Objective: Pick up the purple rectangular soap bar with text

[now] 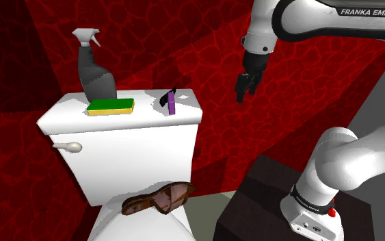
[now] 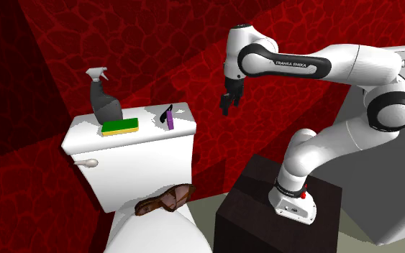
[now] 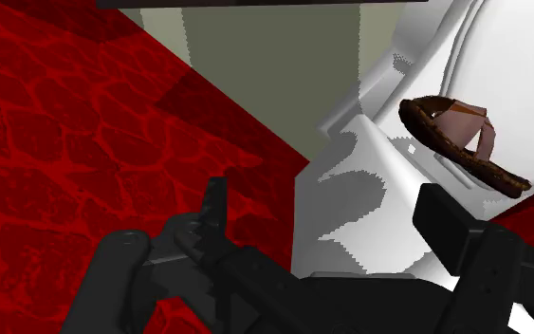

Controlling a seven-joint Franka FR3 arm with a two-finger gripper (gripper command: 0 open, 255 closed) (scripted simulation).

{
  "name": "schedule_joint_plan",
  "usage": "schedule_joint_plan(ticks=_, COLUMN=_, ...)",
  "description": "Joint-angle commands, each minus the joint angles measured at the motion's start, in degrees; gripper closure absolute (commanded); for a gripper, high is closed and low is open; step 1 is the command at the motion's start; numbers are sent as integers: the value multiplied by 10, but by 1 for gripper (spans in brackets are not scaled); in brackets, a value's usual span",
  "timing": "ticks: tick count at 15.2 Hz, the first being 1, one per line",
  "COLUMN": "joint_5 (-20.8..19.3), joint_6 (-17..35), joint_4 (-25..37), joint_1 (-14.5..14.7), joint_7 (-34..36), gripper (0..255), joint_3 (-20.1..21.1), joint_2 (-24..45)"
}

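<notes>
In the shoulder view the soap (image 1: 171,104) stands on end near the right end of the white toilet tank's lid (image 1: 150,118), a small black thing leaning at its top. Further left on the lid lie a green and yellow sponge (image 1: 111,107) and, behind it, a grey spray bottle (image 1: 95,75). A brown sandal (image 1: 158,198) rests below the tank. The hand (image 1: 244,92) hangs in the air to the right of the tank, well apart from the soap.

The second exterior view shows the soap (image 2: 170,119) upright right of the sponge (image 2: 120,127), with the hand (image 2: 226,106) off the lid's right end, higher than it.

In the wrist view the fingers (image 3: 215,209) stand apart around nothing, with the sandal (image 3: 464,142) beyond them
</notes>
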Motion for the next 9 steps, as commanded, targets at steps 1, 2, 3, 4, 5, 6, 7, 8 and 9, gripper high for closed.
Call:
schedule_joint_plan(ticks=1, joint_5=0, joint_6=0, joint_4=0, joint_1=0, joint_7=0, gripper=0, joint_3=0, joint_2=0)
schedule_joint_plan(ticks=2, joint_5=8, joint_6=1, joint_4=13, joint_1=1, joint_7=18, gripper=0, joint_3=11, joint_2=16)
schedule_joint_plan(ticks=3, joint_5=15, joint_6=2, joint_4=26, joint_1=2, joint_7=35, gripper=0, joint_3=23, joint_2=32)
schedule_joint_plan(ticks=4, joint_5=22, joint_6=3, joint_4=41, joint_1=2, joint_7=52, gripper=0, joint_3=34, joint_2=49)
schedule_joint_plan(ticks=5, joint_5=28, joint_6=3, joint_4=56, joint_1=3, joint_7=70, gripper=0, joint_3=45, joint_2=66)
schedule_joint_plan(ticks=6, joint_5=34, joint_6=4, joint_4=72, joint_1=3, joint_7=87, gripper=0, joint_3=55, joint_2=83)
schedule_joint_plan(ticks=7, joint_5=39, joint_6=4, joint_4=88, joint_1=2, joint_7=104, gripper=0, joint_3=66, joint_2=101)
schedule_joint_plan(ticks=8, joint_5=43, joint_6=4, joint_4=106, joint_1=2, joint_7=122, gripper=0, joint_3=76, joint_2=120)
schedule_joint_plan(ticks=9, joint_5=47, joint_6=3, joint_4=124, joint_1=1, joint_7=139, gripper=0, joint_3=86, joint_2=139)
